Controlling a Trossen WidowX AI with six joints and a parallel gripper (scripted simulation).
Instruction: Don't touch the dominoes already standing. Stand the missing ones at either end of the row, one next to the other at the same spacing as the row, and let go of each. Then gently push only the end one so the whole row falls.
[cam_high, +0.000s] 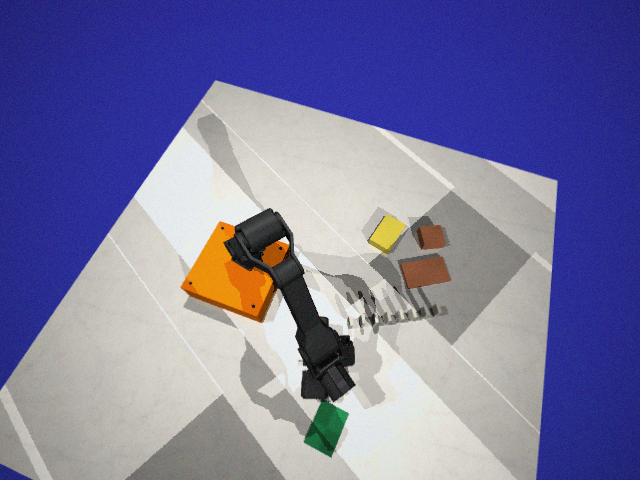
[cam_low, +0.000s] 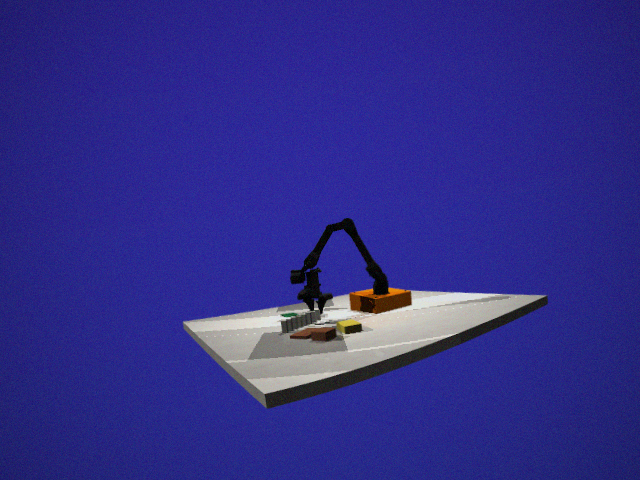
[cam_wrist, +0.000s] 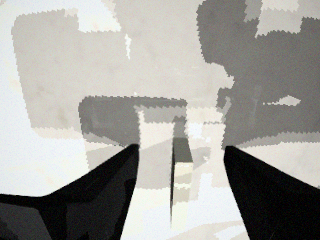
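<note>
Several pale, thin dominoes stand in a row, from the left end domino (cam_high: 351, 322) to the right end domino (cam_high: 436, 310) in the top view. The row (cam_low: 297, 323) also shows in the exterior view. A separate narrow domino (cam_wrist: 182, 175) lies between the fingertips' sides in the wrist view, with visible gaps to both fingers; whether it stands or lies is unclear. My gripper (cam_low: 316, 311) (cam_wrist: 181, 152) is partly open around it, low over the table behind the row. In the top view the arm hides the fingers and this domino.
A green tile (cam_high: 326, 428) (cam_low: 289, 314) lies beyond the gripper. A yellow block (cam_high: 387, 233) (cam_low: 349, 326), a small brown block (cam_high: 431, 237) (cam_low: 323, 333) and a flat brown block (cam_high: 425, 271) (cam_low: 301, 334) lie beside the row. The arm stands on an orange base (cam_high: 211, 273) (cam_low: 398, 300).
</note>
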